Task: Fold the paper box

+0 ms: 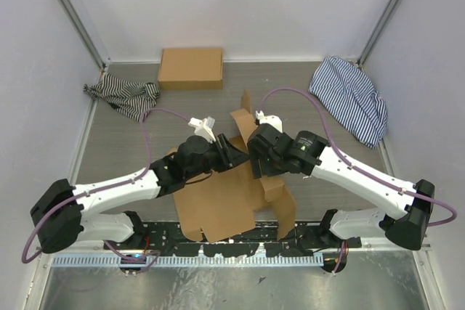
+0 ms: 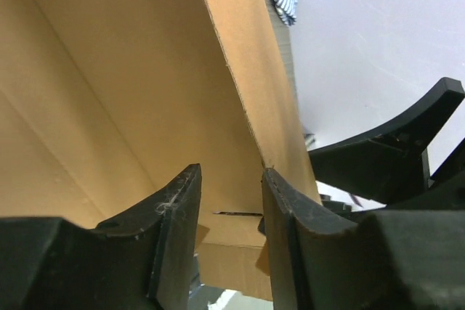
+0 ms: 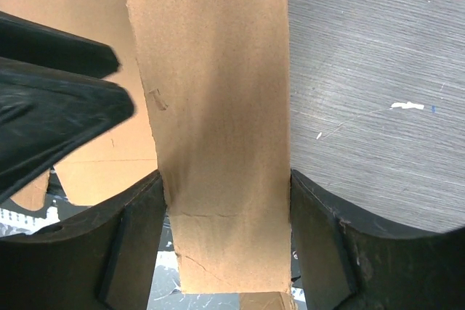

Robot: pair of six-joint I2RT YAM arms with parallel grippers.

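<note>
The paper box (image 1: 218, 205) lies partly folded on the table between both arms, one flap (image 1: 242, 117) standing up at its far side. In the left wrist view my left gripper (image 2: 229, 172) is open, a bare gap between its fingers, with a raised panel of the paper box (image 2: 131, 85) just beyond them. Its right fingertip (image 2: 272, 179) meets that panel's edge. My right gripper (image 3: 227, 179) has a narrow cardboard flap (image 3: 218, 107) filling its gap, the flap's edges touching both fingers. From above, the left gripper (image 1: 234, 152) and right gripper (image 1: 254, 161) sit close together.
A second, closed brown box (image 1: 190, 68) sits at the back. A striped cloth (image 1: 125, 94) lies at the back left, and another (image 1: 350, 98) at the back right. White walls enclose the table. A perforated rail (image 1: 189, 259) runs along the near edge.
</note>
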